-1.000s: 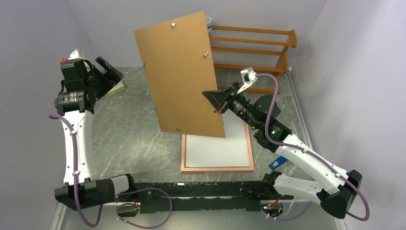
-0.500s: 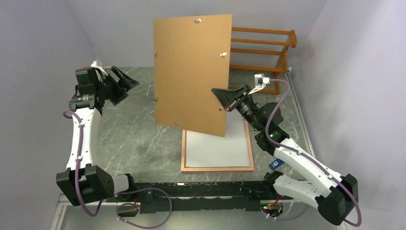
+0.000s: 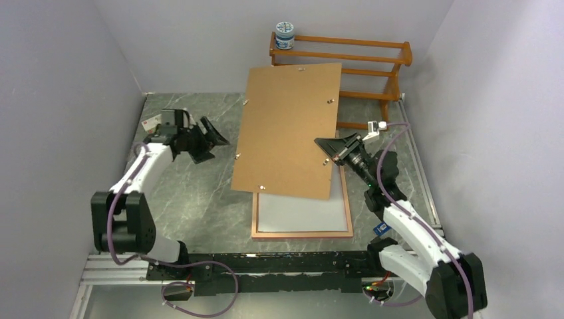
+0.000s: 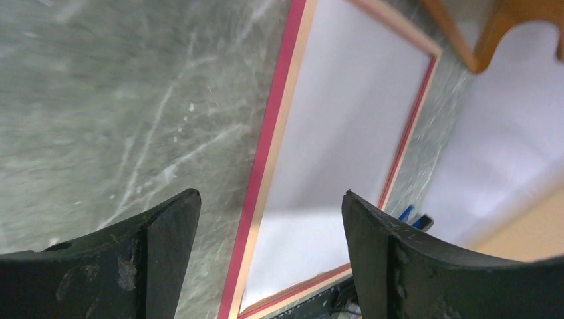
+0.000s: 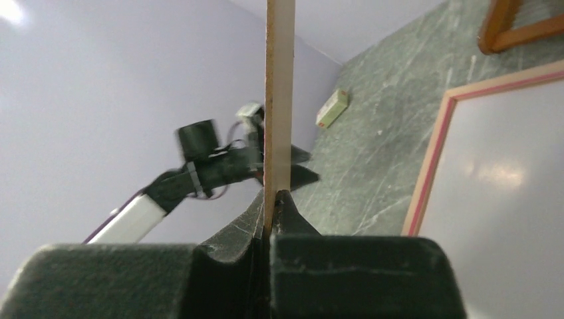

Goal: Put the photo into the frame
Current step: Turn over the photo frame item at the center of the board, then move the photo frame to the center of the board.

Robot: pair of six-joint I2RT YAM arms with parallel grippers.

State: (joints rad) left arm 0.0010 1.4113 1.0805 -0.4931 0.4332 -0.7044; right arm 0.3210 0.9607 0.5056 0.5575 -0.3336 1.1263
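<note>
The frame (image 3: 302, 234) lies flat on the table, pale wood back up, with a pink edge showing in the left wrist view (image 4: 263, 159). A plain white sheet (image 3: 302, 214) fills it; it looks like the photo's back, and no picture side shows. My right gripper (image 3: 327, 147) is shut on the right edge of the brown fibreboard panel (image 3: 286, 129), holding it tilted above the frame's far half. The right wrist view shows the panel edge-on (image 5: 279, 100) between my closed jaws (image 5: 271, 199). My left gripper (image 3: 211, 143) is open and empty, left of the panel (image 4: 269, 194).
An orange-brown wooden rack (image 3: 346, 53) stands at the back with a blue-and-white jar (image 3: 284, 34) on top. A small card or box (image 3: 154, 122) lies at the far left. A blue object (image 3: 382, 228) lies right of the frame. Grey walls close in on both sides.
My right gripper has tipped the panel from near upright to a lower, flatter tilt and carried it right and down, uncovering the jar. My left arm has swung down and right toward the panel.
</note>
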